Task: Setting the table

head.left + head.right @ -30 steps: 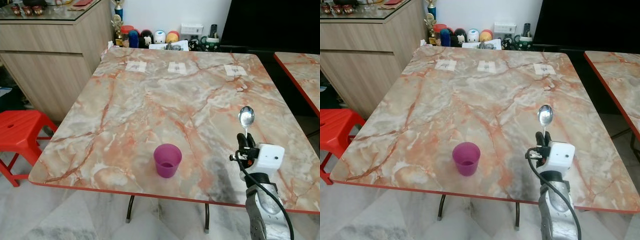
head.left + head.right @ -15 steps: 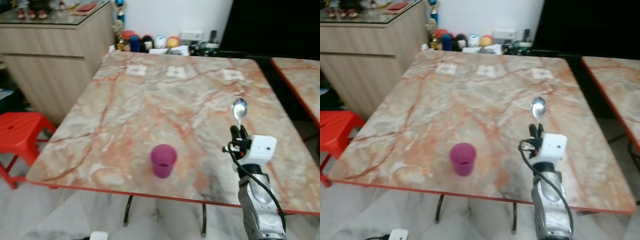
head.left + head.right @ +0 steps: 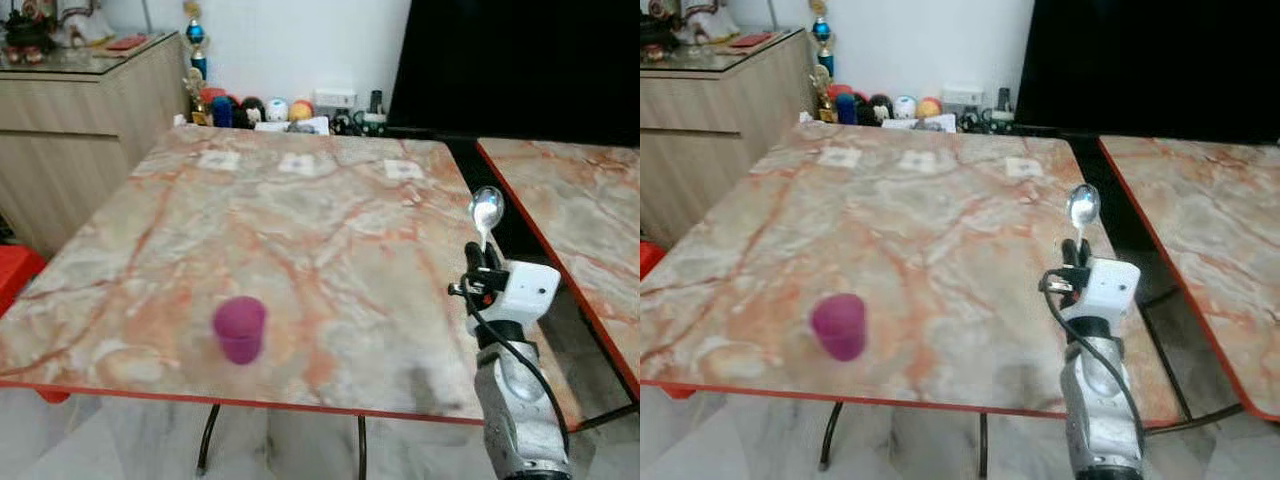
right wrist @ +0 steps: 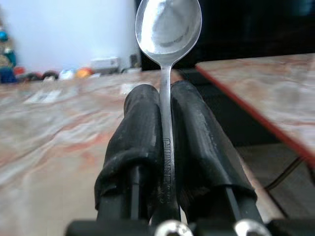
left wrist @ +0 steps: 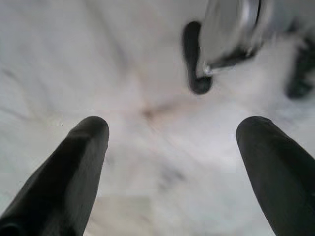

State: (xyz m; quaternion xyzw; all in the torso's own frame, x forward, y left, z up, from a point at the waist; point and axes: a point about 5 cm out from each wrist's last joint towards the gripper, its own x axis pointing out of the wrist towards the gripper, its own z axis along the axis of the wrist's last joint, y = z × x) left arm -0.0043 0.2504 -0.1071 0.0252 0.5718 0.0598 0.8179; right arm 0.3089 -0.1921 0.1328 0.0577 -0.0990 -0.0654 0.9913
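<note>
Right wrist view: right pincer (image 4: 165, 105) clamps a shiny steel spoon (image 4: 168, 29), bowl upward.

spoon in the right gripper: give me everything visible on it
The spoon is shiny, silver, metal by its look, with an oval bowl on a thin handle that carries engraved lettering too small to read. It stands upright, bowl up, above the fingers. The right gripper is shut on the handle, one black finger pressed to each side; nothing else touches it. It is held in the air at the right edge of the marble-patterned table.
</note>
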